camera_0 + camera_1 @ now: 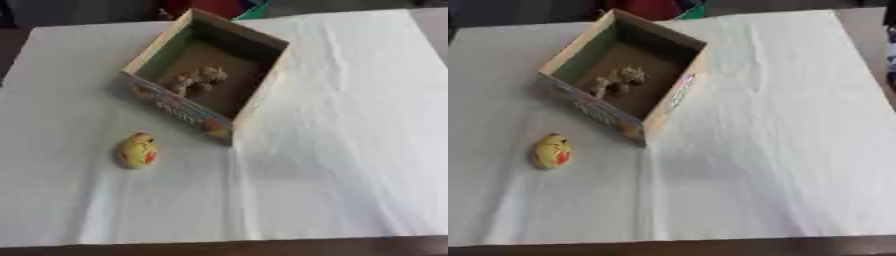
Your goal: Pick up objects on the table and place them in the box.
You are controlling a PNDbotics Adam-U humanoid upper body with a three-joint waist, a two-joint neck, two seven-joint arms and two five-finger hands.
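White creased cloth (350, 150) covers table. Open cardboard box (262, 92), printed front wall, holds small tan lumpy object (197, 79). Yellow egg-shaped toy (138, 150), red marks, lies on cloth near box's front corner. No hand visible; hand state and hand-relative places cannot be told.

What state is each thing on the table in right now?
Box: open at the top, upright on the cloth, set askew.
Tan toy: inside the box, on its floor.
Yellow toy: outside the box, lying on the cloth near the box's front, apart from it.
Cloth: spread over the table, creased.
Hands: neither in view.
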